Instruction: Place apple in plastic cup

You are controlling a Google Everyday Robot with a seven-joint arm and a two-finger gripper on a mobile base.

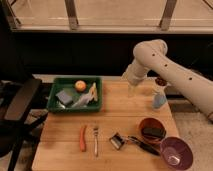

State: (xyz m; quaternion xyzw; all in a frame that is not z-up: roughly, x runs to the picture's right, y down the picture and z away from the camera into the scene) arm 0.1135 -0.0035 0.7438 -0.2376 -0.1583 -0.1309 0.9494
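Observation:
The apple (pixel 80 85), small, round and orange-yellow, lies in the back of a green tray (pixel 55 106) at the table's left rear. The light-blue plastic cup (pixel 159 99) stands upright near the table's right rear edge. My gripper (pixel 131 90) hangs from the white arm (pixel 160 60) above the table's rear middle. It is between the tray and the cup, a short way left of the cup and well right of the apple. It holds nothing that I can see.
The tray also holds a grey-blue sponge (pixel 64 96) and a pale packet (pixel 86 99). An orange stick (pixel 82 137), a fork (pixel 95 140) and a black tool (pixel 118 141) lie in front. A reddish-brown bowl (pixel 151 131) and a purple bowl (pixel 176 152) stand front right. A black chair (pixel 20 107) is at the left.

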